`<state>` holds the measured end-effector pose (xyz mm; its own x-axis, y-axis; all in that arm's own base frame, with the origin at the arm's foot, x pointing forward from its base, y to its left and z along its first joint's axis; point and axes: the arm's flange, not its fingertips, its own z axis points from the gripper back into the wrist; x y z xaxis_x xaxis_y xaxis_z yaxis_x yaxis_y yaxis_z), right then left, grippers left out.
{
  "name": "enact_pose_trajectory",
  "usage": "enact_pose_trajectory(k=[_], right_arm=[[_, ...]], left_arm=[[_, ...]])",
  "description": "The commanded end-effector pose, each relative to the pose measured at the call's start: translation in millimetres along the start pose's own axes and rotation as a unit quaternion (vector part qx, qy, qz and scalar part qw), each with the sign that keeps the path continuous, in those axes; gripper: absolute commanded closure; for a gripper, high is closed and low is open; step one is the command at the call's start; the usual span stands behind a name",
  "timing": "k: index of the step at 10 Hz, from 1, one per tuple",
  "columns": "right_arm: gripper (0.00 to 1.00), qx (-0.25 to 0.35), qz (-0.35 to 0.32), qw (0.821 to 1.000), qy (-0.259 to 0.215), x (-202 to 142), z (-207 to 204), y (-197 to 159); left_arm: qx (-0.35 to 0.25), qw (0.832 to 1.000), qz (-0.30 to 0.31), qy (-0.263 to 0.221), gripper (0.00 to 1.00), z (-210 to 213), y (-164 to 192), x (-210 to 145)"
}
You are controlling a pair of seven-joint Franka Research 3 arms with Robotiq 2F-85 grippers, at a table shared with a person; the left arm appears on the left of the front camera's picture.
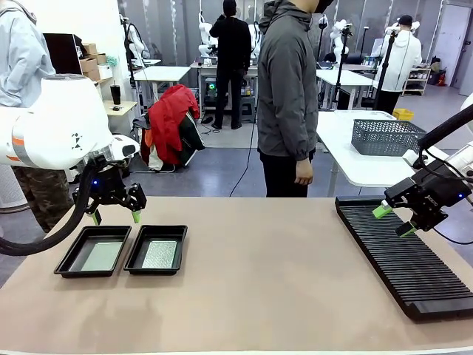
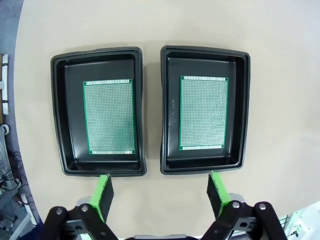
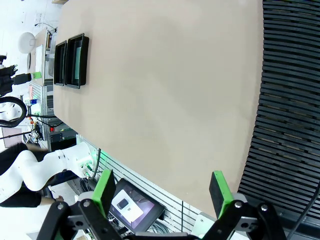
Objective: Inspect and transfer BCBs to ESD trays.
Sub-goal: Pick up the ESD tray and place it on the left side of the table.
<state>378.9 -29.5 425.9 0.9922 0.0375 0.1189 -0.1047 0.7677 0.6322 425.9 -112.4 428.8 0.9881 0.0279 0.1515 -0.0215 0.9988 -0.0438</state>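
Hovering grippers, both trays loaded.
Left gripper [image 2: 159, 194] hangs wide open and empty above the two black trays [image 2: 152, 107], one green board [image 2: 110, 117] flat in each; right gripper [image 1: 394, 220] (also empty, spread wide) over the slotted rack [image 1: 406, 259].

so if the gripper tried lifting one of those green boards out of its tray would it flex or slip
The board looks thin but rigid, so probably little flex. It lies flat on the tray floor, so catching an edge seems awkward. Its perforated face likely slips little against the green pads.

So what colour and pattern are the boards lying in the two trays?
Green rectangular circuit boards, covered in a fine dot grid; clearest in the left wrist view.
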Motion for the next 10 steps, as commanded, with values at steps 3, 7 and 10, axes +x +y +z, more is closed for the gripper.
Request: enact_pose_trajectory(k=[3, 7, 10], right_arm=[[0.00, 0.003, -0.007, 1.000, -0.005, -0.1, -0.1, 2.3], [0.00, 0.003, -0.007, 1.000, -0.005, -0.1, -0.1, 2.3], [0.00, 0.003, -0.007, 1.000, -0.005, -0.1, -0.1, 2.3]], left_arm=[[0.000, 1.000, 0.000, 0.001, 0.00, -2.0, 0.2, 0.2], [0.000, 1.000, 0.000, 0.001, 0.00, -2.0, 0.2, 0.2], [0.000, 1.000, 0.000, 0.001, 0.00, -2.0, 0.2, 0.2]])
